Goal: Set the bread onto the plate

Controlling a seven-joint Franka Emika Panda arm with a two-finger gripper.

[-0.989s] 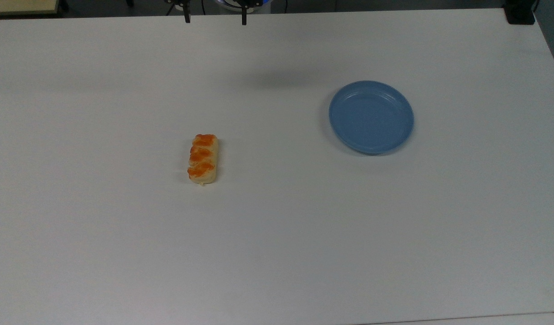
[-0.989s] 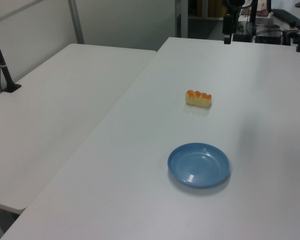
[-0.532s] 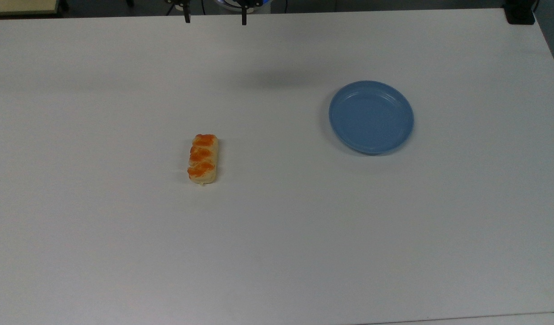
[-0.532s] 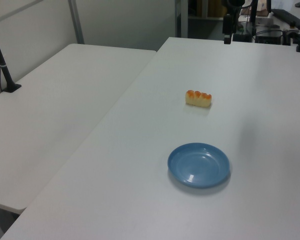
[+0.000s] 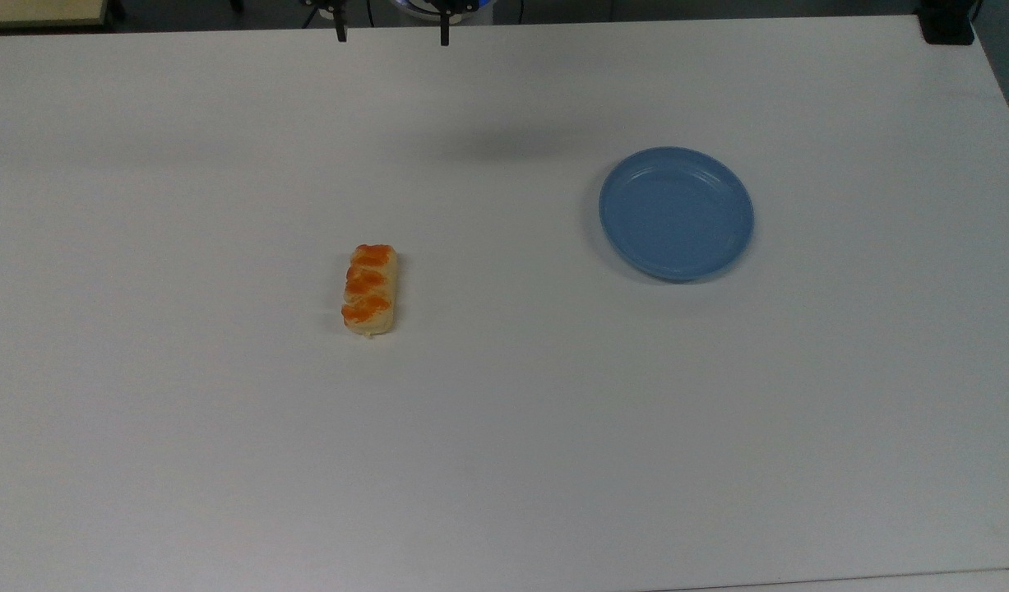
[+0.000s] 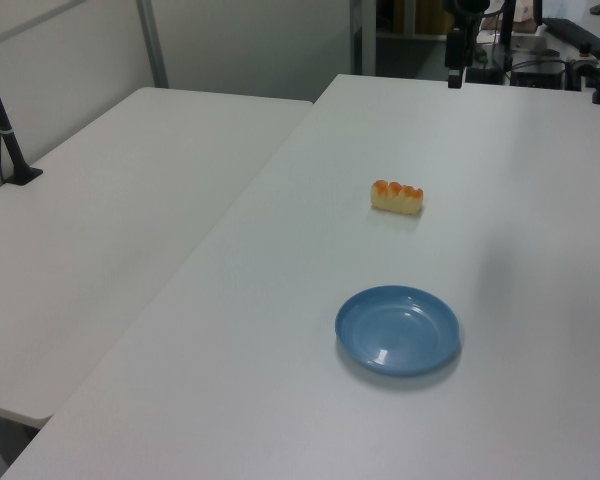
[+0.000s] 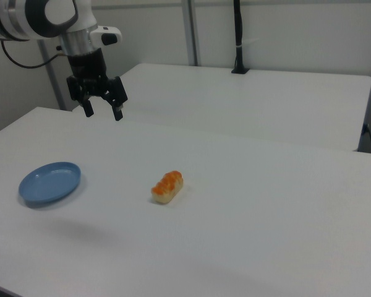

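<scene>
White table [image 5: 504, 460] holds bread [image 5: 371, 289] and plate [image 5: 676, 213], well apart.

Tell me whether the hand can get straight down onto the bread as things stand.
Probably yes. The hand hangs open above the table's far edge, and the bread lies alone on bare tabletop, well apart from the plate, top exposed.

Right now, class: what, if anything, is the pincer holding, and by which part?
Nothing. The pincer hangs open above the table, and the bread lies untouched.
</scene>
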